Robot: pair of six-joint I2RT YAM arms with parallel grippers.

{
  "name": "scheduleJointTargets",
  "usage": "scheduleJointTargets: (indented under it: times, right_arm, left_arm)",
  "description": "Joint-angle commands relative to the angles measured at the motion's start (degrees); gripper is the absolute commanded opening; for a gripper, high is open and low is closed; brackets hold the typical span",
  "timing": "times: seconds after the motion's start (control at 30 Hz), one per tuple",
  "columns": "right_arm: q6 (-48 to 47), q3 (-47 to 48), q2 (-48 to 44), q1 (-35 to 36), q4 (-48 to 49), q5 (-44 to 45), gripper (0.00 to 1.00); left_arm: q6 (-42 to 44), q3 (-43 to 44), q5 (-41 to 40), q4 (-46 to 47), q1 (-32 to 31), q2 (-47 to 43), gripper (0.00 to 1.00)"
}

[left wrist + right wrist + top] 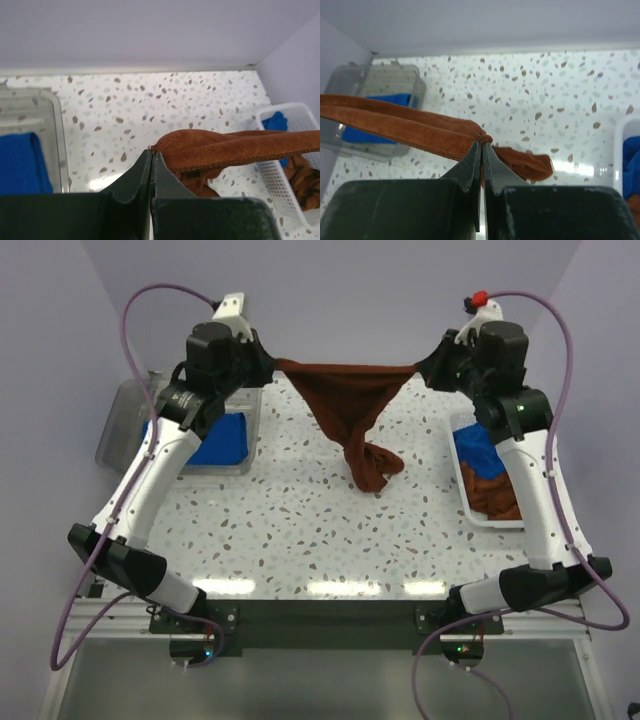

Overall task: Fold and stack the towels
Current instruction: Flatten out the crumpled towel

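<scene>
A brown towel (352, 400) hangs stretched in the air between my two grippers, its twisted lower end touching the table. My left gripper (272, 364) is shut on the towel's left corner, seen in the left wrist view (152, 151) with the towel (235, 150) running off to the right. My right gripper (420, 366) is shut on the right corner, seen in the right wrist view (482, 142) with the towel (400, 127) running off to the left. Both grippers are high above the far part of the table.
A clear bin (125, 420) at the left holds a folded blue towel (222, 440). A white basket (470, 502) at the right holds a blue towel (478, 448) and a brown towel (495, 490). The speckled table (280, 530) lies below.
</scene>
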Motion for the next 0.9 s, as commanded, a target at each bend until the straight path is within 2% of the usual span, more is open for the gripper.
scheduleJointTargets:
  times: [0.0, 0.13, 0.27, 0.33, 0.5, 0.73, 0.87]
  right_arm:
    - [-0.67, 9.59, -1.82, -0.93, -2.63, 2.4, 0.0]
    - [-3.84, 15.14, -5.68, -0.84, -2.89, 3.46, 0.0]
    - [-6.48, 13.84, -12.09, -0.93, 0.0, 3.81, 0.0]
    - [-7.01, 15.14, -12.11, -0.93, -0.87, 3.38, 0.0]
    - [-5.25, 19.09, -7.64, -0.93, -2.71, 1.62, 0.0]
    - [-4.55, 24.11, -0.43, -0.84, -2.54, 0.13, 0.0]
    - [-5.77, 21.4, -2.52, -0.84, -0.52, -1.55, 0.0]
  left_arm:
    - [2.65, 11.65, 6.0, 0.1, 0.22, -1.18, 0.0]
    - [3.09, 16.33, 10.31, 1.77, 0.04, -5.3, 0.0]
    - [3.79, 18.27, 13.4, 2.3, -0.13, -10.66, 0.0]
    - [3.79, 19.68, 12.79, 1.6, -0.05, -11.11, 0.0]
    - [4.32, 27.23, 11.47, -3.67, -0.04, -6.81, 0.0]
    - [6.08, 29.79, 8.92, -4.91, -0.04, -0.83, 0.0]
    - [6.95, 29.88, 8.65, -5.0, -0.04, -0.56, 0.0]
